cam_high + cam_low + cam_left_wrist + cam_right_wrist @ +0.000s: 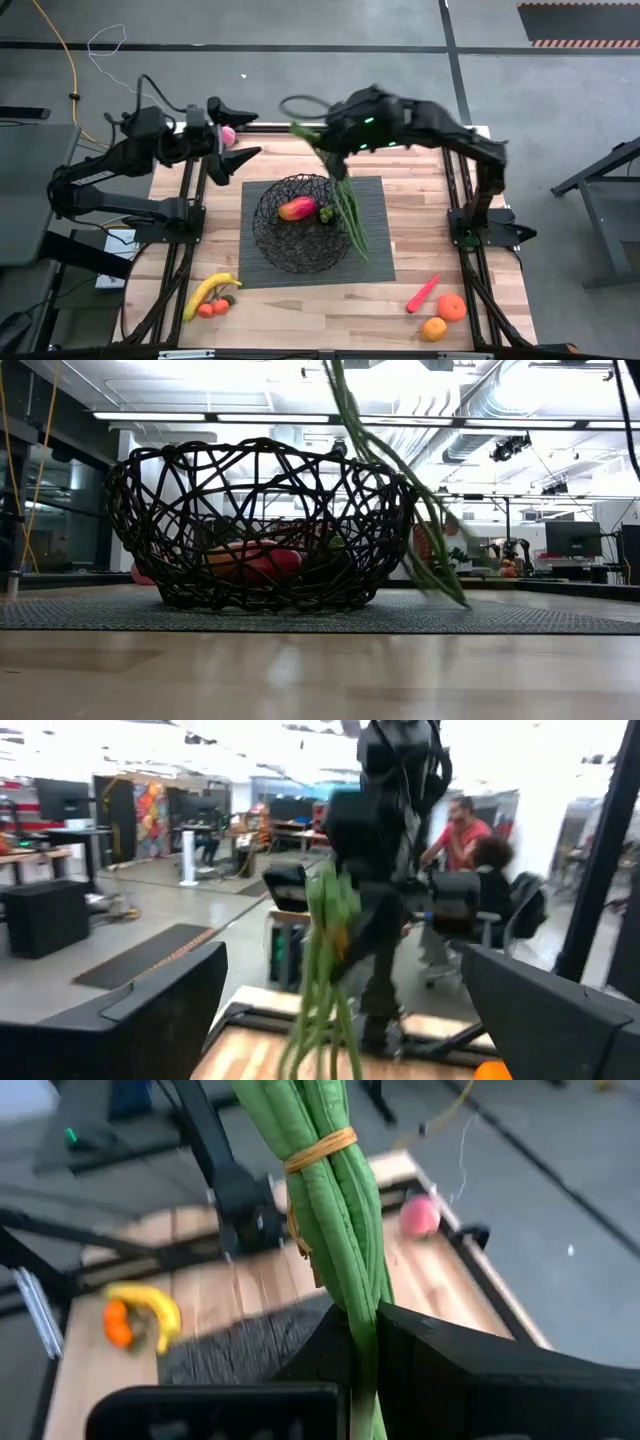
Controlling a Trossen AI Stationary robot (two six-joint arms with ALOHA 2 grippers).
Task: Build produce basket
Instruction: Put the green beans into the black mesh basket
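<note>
High view showed the basket holding only a mango and a dark green piece. Right fingers were clamped shut on the green beans, which dangled below them over the basket's rim. Left fingers stood wide open and empty, the pink ball on the bench far below them. Banana, tomatoes, chili and oranges waited on the bench.
</note>
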